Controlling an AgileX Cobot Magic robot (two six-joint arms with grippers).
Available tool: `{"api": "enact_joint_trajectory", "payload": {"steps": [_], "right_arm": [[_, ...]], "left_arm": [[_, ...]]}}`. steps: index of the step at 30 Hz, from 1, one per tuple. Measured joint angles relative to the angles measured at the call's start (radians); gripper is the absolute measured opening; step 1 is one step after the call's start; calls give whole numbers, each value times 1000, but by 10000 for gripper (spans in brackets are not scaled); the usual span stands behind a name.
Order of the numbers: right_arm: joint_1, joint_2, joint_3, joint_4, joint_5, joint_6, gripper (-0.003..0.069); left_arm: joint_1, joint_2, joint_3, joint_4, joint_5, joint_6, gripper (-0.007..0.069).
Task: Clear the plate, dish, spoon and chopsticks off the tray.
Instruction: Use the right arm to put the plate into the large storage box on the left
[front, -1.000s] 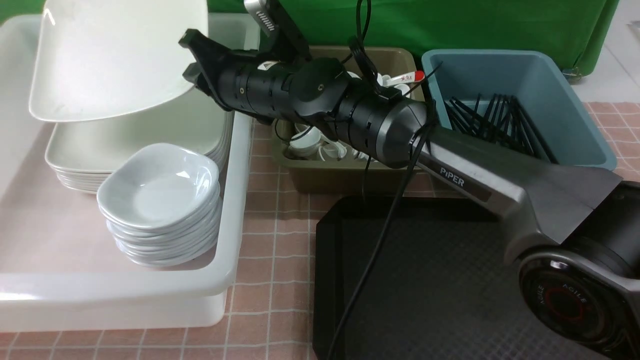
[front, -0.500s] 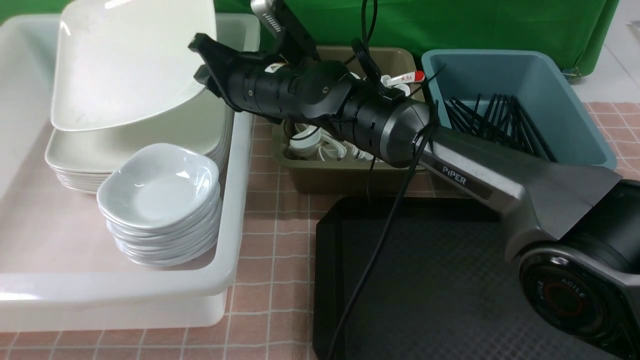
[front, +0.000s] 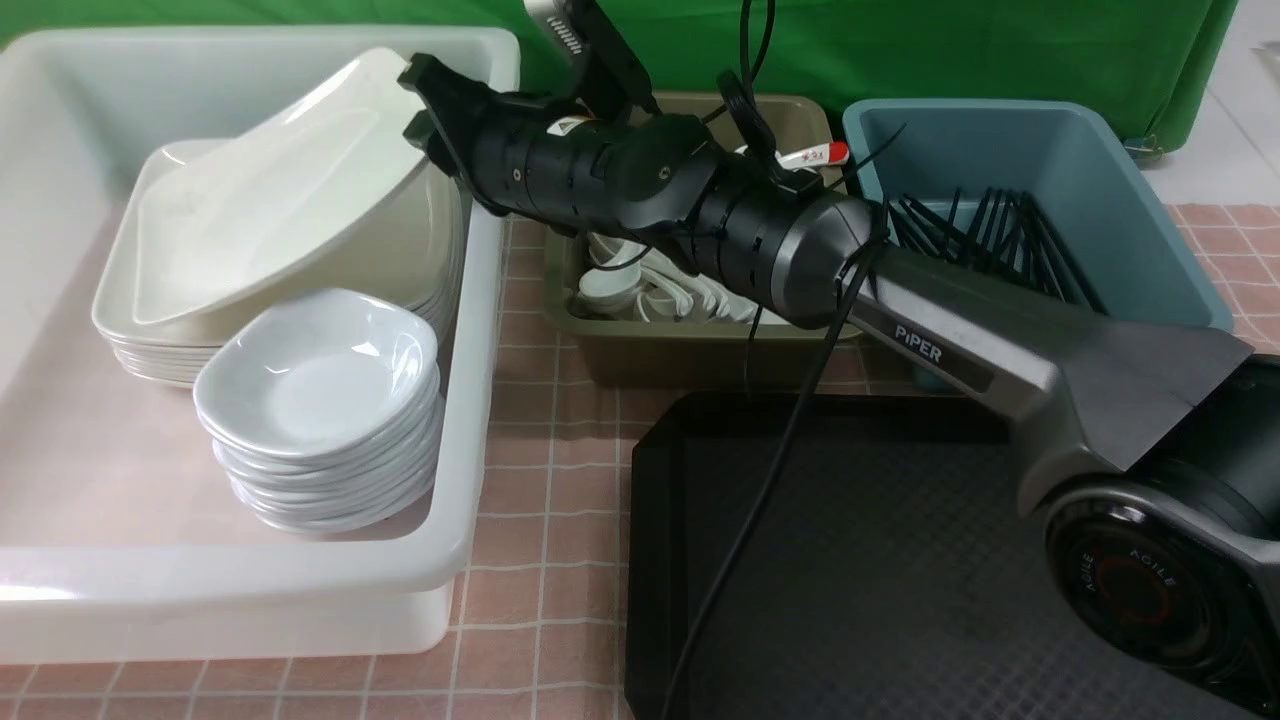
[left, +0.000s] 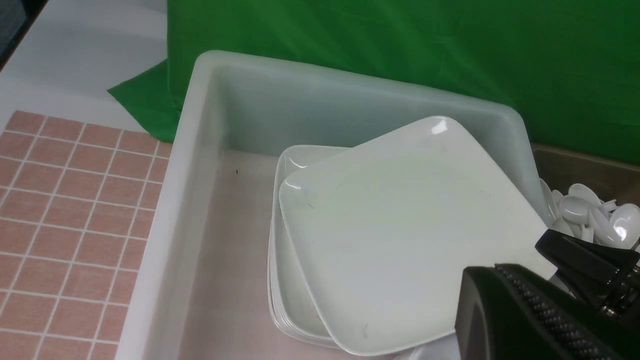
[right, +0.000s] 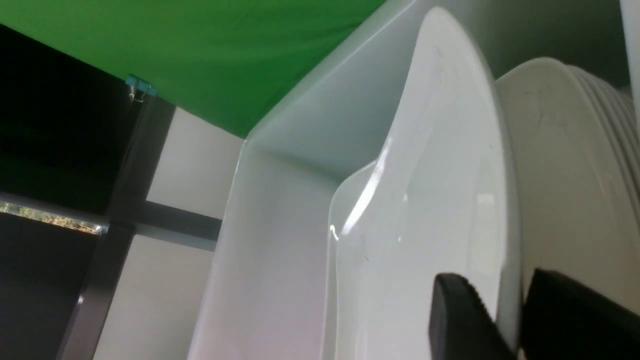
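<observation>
The right pincer (front: 425, 100) reaches over the white tub (front: 470, 300) with its two black fingers (right: 457, 320) straddling the rim of the plate (front: 290, 190) — whether they grip it or merely flank it cannot be told. The left pincer appears only as a dark shape in its own wrist view and is clenched on nothing. The plate is large, white and glossy, a rounded square; it sits tilted, its low edge resting on the stack of big plates (front: 150, 345) inside the tub, its high corner at the pincer. The black tray (front: 900, 560) lies on the bench.
</observation>
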Motion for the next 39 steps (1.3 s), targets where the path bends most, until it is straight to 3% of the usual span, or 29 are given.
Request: {"api": "enact_joint_trajectory", "payload": {"steps": [8,21,23,24,25,26,28,29,32,33,35,39], "right_arm": [[-14,-15,0,1,16,-108,363],[-69,-132,-1,-9,118,-235,367],[-84,-161,-1,-18,175,-267,327],[-101,-201,-1,-31,252,-306,260],[-106,-206,-1,-34,273,-318,239],[-128,-248,-1,-37,355,-360,161],[-151,-297,-1,-40,439,-398,95],[-192,-361,-1,-44,584,-442,38],[-269,-496,-1,-103,848,-470,30],[-269,-506,-1,-110,848,-470,30],[-330,-634,-3,-219,1082,-462,30],[-366,-782,12,-406,1166,-412,30]], "left_arm": [[0,0,0,0,0,4,0],[0,13,51,0,3,4,0],[0,18,51,0,3,4,0],[0,24,51,-1,3,4,0],[0,24,51,-3,3,4,0],[0,29,51,-4,3,4,0],[0,33,51,-9,3,4,0],[0,38,51,-15,3,4,0],[0,46,51,-35,3,3,0],[0,46,51,-37,3,3,0],[0,49,51,-50,3,3,0],[0,50,51,-60,3,3,0]]}}
